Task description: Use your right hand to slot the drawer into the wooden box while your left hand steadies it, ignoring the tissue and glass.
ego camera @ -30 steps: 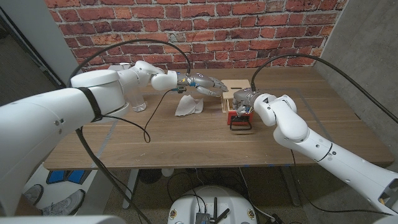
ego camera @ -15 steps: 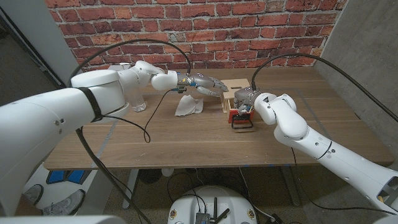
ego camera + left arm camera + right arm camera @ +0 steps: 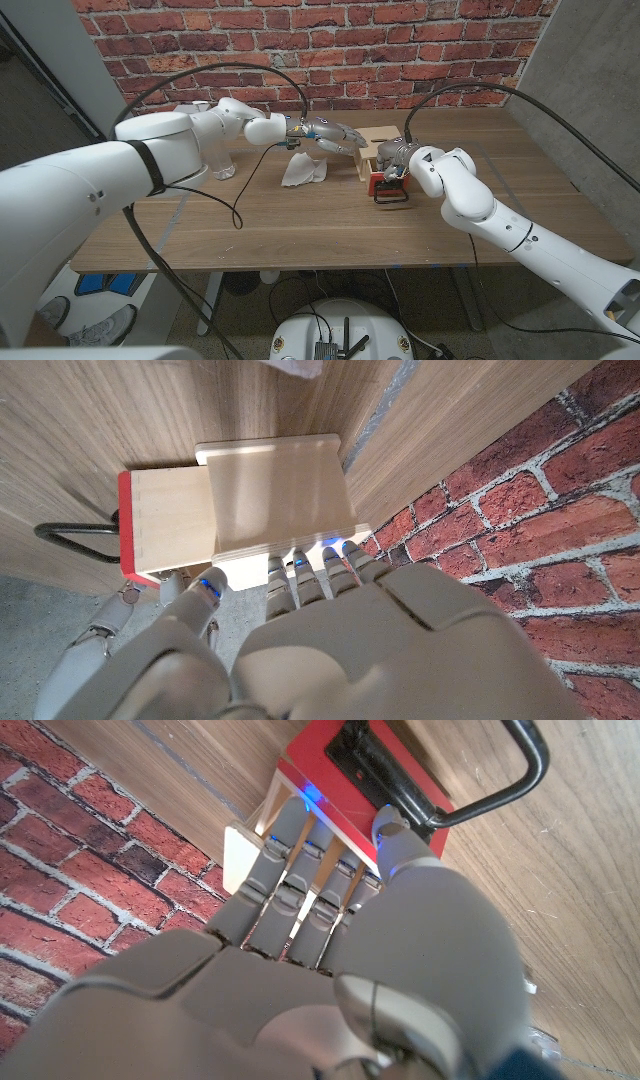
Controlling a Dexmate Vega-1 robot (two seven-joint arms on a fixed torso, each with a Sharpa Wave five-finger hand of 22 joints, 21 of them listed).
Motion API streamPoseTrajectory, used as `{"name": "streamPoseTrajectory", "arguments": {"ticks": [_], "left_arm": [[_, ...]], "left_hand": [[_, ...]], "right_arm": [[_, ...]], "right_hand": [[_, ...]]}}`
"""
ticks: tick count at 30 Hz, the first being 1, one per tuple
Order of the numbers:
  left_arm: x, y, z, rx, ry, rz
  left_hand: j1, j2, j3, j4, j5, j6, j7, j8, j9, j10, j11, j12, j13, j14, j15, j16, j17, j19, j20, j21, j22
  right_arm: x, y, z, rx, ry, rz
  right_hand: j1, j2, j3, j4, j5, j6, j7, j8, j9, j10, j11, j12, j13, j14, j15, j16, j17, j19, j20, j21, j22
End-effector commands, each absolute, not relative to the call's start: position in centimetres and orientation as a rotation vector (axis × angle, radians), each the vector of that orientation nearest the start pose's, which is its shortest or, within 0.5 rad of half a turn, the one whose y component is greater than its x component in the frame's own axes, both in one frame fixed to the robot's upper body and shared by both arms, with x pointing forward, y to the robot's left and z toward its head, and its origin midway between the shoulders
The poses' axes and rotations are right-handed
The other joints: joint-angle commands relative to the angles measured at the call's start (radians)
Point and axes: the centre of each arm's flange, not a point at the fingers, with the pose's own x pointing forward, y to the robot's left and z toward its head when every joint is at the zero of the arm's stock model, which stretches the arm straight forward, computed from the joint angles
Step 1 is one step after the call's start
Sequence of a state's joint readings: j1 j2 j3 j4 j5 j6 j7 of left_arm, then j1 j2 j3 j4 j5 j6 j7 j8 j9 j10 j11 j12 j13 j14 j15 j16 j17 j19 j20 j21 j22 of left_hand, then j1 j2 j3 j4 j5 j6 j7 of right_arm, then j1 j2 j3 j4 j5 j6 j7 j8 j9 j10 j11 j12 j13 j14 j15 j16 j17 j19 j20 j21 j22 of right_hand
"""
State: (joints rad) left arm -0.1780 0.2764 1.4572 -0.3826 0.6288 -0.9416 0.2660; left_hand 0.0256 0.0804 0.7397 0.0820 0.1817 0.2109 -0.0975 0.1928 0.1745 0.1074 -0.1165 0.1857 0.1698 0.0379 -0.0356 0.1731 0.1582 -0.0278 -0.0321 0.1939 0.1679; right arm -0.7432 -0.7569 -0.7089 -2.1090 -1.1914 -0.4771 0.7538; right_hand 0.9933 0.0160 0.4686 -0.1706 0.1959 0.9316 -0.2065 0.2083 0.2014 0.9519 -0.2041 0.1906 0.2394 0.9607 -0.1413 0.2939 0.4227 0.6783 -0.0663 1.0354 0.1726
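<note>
Drawer [image 3: 165, 520] sits partly inside the box [image 3: 275, 495], red front and black handle [image 3: 390, 196] sticking out toward the table's [image 3: 300, 225] near edge. Right hand [image 3: 395, 160] grips the drawer's front, fingers [image 3: 300, 870] curled over its top. Left hand [image 3: 335, 135] has fingers [image 3: 310, 575] resting on the box edge. Tissue [image 3: 303, 170] lies just beside the box; glass [image 3: 222, 160] mostly hidden behind the left arm.

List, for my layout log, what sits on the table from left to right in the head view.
glass → tissue → wooden box with the red-fronted drawer partly in it.
</note>
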Motion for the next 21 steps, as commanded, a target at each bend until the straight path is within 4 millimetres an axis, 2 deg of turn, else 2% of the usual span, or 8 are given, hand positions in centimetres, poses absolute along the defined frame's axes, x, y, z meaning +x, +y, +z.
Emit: {"name": "streamPoseTrajectory", "arguments": {"ticks": [1,5,11,15,17,21], "left_arm": [[68.12,10.95,9.81,1.875,-1.032,-0.675],[68.06,11.03,9.77,1.872,-1.035,-0.679],[67.97,11.08,9.64,1.87,-1.037,-0.688],[67.93,11.14,9.61,1.869,-1.039,-0.69],[67.92,11.17,9.6,1.868,-1.04,-0.691],[67.89,11.19,9.56,1.867,-1.04,-0.694]], "left_hand": [[0.012,0.077,0.006,-0.007,-0.002,0.014,0.001,0.004,0.004,0.012,0.001,0.002,0.003,0.006,-0.105,0.0,0.003,0.009,-0.126,0.002,0.002],[0.012,0.078,0.007,-0.009,-0.002,0.018,0.001,0.005,0.004,0.014,0.001,0.002,0.003,0.01,-0.104,0.0,0.003,0.011,-0.128,0.002,0.002],[0.013,0.078,0.008,-0.012,-0.002,0.02,0.0,0.005,0.005,0.017,-0.001,0.003,0.003,0.013,-0.105,0.001,0.003,0.011,-0.132,0.001,0.002],[0.014,0.079,0.01,-0.014,-0.002,0.022,0.001,0.005,0.005,0.019,0.004,0.003,0.003,0.014,-0.105,0.0,0.003,0.013,-0.132,0.001,0.002],[0.015,0.08,0.011,-0.015,-0.002,0.023,0.001,0.005,0.005,0.019,0.002,0.002,0.003,0.015,-0.105,0.0,0.003,0.013,-0.131,0.001,0.002],[0.016,0.08,0.012,-0.017,-0.002,0.025,0.001,0.005,0.005,0.021,0.001,0.002,0.003,0.016,-0.105,0.0,0.003,0.016,-0.131,0.002,0.002]], "right_arm": [[53.09,-15.37,3.63,-1.959,-0.278,0.0],[52.95,-15.23,3.5,-1.968,-0.268,0.005],[52.87,-14.97,3.37,-1.983,-0.257,0.017],[52.84,-14.9,3.39,-1.99,-0.246,0.027],[52.86,-14.89,3.39,-1.993,-0.237,0.036],[52.83,-14.8,3.45,-2.001,-0.218,0.053]], "right_hand": [[0.009,-0.016,-0.018,0.002,0.001,-0.017,-0.002,0.006,0.01,-0.021,0.0,-0.001,0.001,-0.028,-0.091,-0.001,0.001,-0.02,-0.137,-0.016,-0.001],[0.015,-0.029,-0.033,0.003,-0.003,-0.043,-0.004,0.002,0.013,-0.045,0.001,-0.004,0.0,-0.057,-0.09,-0.004,0.003,-0.033,-0.135,-0.031,-0.002],[0.023,-0.05,-0.07,0.006,-0.01,-0.119,-0.006,-0.009,0.015,-0.109,0.001,-0.007,-0.001,-0.12,-0.085,-0.002,0.017,-0.049,-0.133,-0.065,-0.004],[0.022,-0.052,-0.086,0.011,-0.013,-0.172,-0.007,-0.015,0.015,-0.165,0.003,-0.011,-0.001,-0.161,-0.084,-0.003,0.024,-0.053,-0.131,-0.088,-0.005],[0.018,-0.056,-0.095,0.014,-0.015,-0.229,-0.005,-0.022,0.013,-0.207,0.003,-0.012,-0.001,-0.191,-0.083,-0.008,0.027,-0.054,-0.128,-0.104,-0.006],[-0.002,-0.062,-0.116,0.021,-0.019,-0.285,-0.003,-0.019,0.01,-0.265,0.004,-0.009,0.0,-0.252,-0.076,-0.015,0.034,-0.063,-0.113,-0.134,-0.006]]}}
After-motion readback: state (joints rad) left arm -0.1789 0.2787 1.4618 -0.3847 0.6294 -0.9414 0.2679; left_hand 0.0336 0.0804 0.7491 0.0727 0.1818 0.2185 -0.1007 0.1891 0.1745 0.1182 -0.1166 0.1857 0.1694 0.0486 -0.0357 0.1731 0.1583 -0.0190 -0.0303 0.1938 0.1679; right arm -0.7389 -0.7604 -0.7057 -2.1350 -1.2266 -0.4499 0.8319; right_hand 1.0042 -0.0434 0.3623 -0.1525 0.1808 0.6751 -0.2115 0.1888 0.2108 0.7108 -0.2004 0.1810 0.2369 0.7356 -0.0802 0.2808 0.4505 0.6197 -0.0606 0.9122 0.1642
